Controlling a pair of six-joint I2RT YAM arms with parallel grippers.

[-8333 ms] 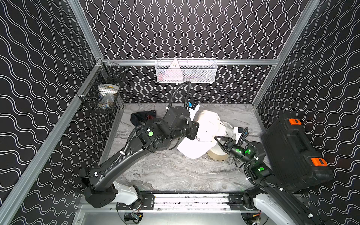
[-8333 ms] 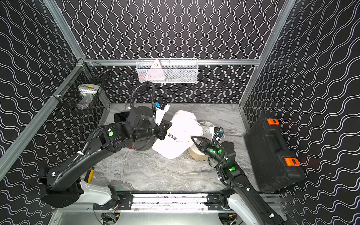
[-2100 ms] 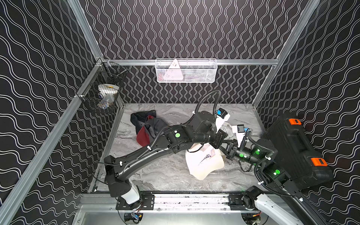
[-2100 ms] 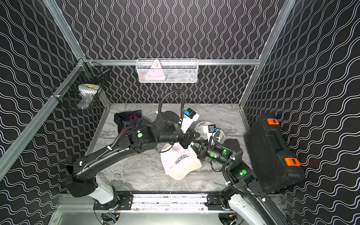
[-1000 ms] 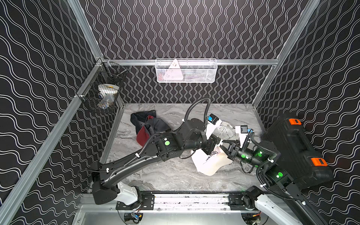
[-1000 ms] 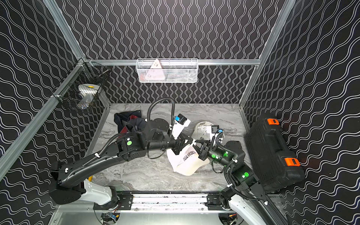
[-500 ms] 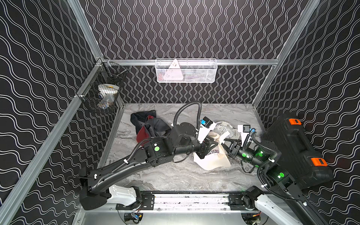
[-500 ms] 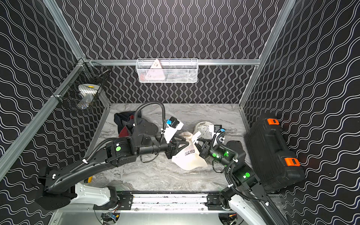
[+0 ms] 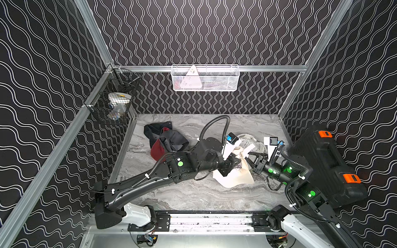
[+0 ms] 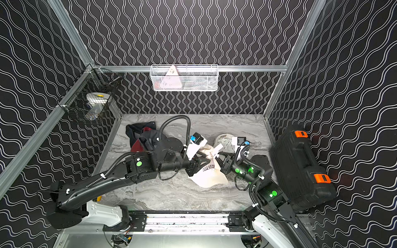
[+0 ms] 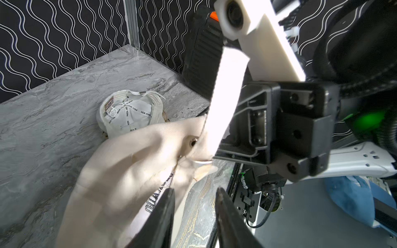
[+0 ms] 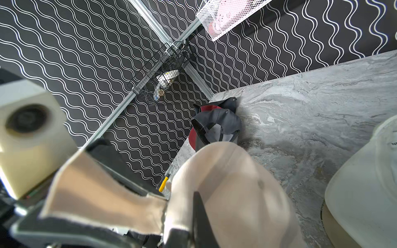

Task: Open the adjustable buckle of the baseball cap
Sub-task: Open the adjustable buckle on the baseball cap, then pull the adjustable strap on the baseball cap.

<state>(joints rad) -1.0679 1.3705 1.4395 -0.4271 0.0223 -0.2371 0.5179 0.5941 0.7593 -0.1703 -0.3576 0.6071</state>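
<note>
The right claw [image 9: 248, 154] is clenched on the cream baseball cap [image 9: 236, 178], right of centre on the surface [image 9: 182, 193]; the left claw [image 11: 195, 191] hangs released beside it. Best, I judge: pinch the strap [image 11: 225, 103] near the buckle [image 11: 202, 160], then pull steadily.

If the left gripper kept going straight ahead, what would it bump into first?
Probably the cream cap, right in front of the left gripper. The right gripper holding it sits just behind, though depth is unclear.

"NEW YORK" repeats along the seam tape [image 11: 143, 112] inside the upturned white cap [image 11: 120, 120] at far right; the cream cap [image 10: 209, 175] beside it bears dark lettering, seemingly "COLORADO".
</note>
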